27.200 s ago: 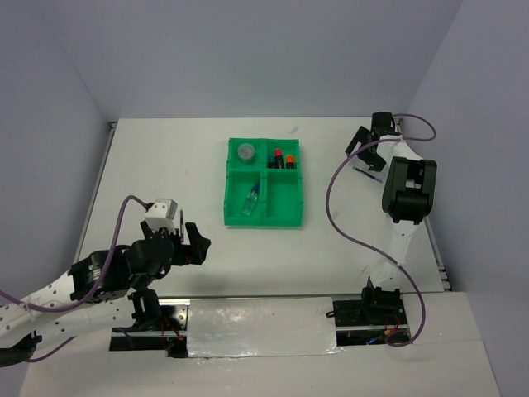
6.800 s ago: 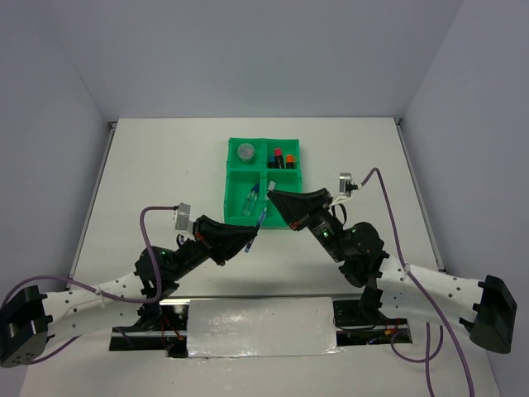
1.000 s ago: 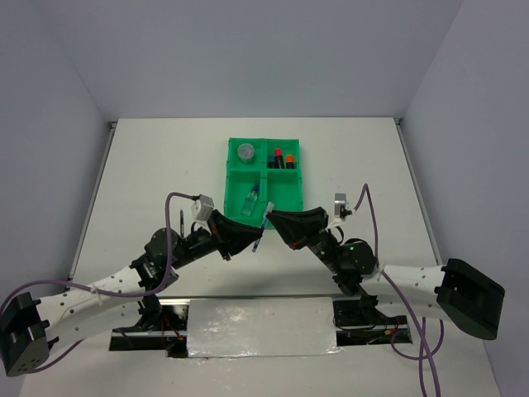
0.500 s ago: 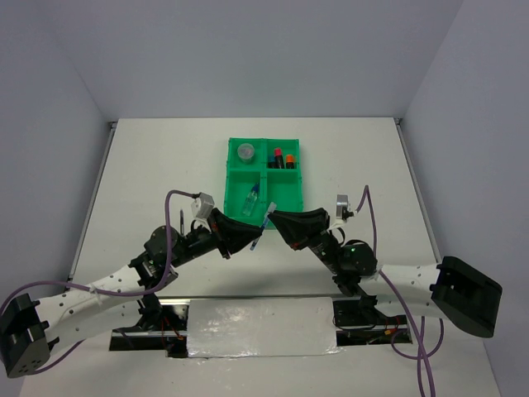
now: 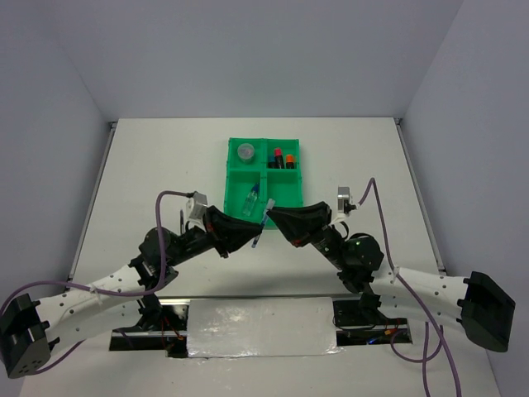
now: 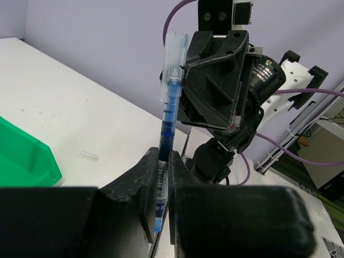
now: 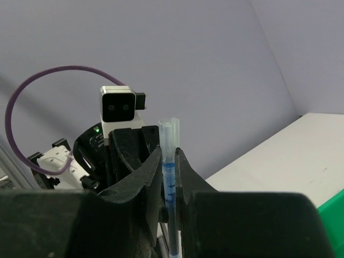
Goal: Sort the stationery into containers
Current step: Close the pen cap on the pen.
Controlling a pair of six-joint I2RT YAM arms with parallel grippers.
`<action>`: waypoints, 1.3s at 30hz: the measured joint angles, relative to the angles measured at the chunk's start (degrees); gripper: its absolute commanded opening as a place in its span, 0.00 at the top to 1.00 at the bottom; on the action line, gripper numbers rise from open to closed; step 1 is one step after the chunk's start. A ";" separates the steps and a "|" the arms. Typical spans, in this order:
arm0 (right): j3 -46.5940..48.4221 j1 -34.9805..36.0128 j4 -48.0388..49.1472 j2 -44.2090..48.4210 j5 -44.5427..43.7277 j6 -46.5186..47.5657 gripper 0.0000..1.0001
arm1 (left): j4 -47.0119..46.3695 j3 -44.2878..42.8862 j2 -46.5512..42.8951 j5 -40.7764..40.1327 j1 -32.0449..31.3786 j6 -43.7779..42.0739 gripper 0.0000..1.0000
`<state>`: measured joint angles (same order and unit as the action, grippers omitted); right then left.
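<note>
A thin blue pen [image 5: 262,225] with a clear cap hangs in the air just in front of the green tray [image 5: 295,217]. Both grippers are shut on it from opposite sides. My left gripper [image 5: 254,236] clamps the lower barrel; in the left wrist view the pen [image 6: 171,102] rises from between its jaws [image 6: 164,157]. My right gripper [image 5: 273,217] pinches the pen near its clear cap [image 7: 169,131], which sticks up above the fingertips [image 7: 169,153]. In the tray lie a grey disc [image 5: 245,151], red-capped markers [image 5: 282,157] and a small clear bottle [image 5: 251,201].
A thin dark pen-like item [image 5: 182,218] lies on the white table just behind the left arm. A small clear piece [image 6: 87,156] rests on the table near the tray's corner [image 6: 24,161]. The tray's near right compartment [image 5: 285,194] holds nothing.
Both arms have moved a long way and closed their grippers on the blue pen. Nothing in the tray has moved.
</note>
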<state>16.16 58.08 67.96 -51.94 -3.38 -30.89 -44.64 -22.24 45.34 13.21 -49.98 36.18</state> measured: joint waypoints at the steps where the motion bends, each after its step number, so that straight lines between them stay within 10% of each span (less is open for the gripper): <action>1: 0.24 0.00 -1.07 0.72 0.26 0.22 0.83 | -0.39 0.07 0.00 0.24 0.00 0.00 1.00; 7: 1.18 0.72 -9.79 3.37 3.82 1.38 0.59 | -5.62 0.31 -0.48 -0.33 0.44 -0.13 1.00; 18: 1.20 1.03 -19.19 4.87 7.32 2.49 0.45 | -7.93 1.09 -3.45 -1.42 0.72 -1.55 1.00; 34: 10.34 1.03 -25.40 5.95 10.78 7.19 0.47 | -7.65 1.16 -2.51 2.47 0.72 -1.60 1.00; 39: 11.78 1.03 -26.08 4.83 11.26 8.04 0.62 | -7.26 1.16 -1.92 3.76 0.72 -1.62 1.00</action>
<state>27.94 59.11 41.89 -47.11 7.88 -22.85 -51.90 -21.08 43.42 16.97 -49.25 34.57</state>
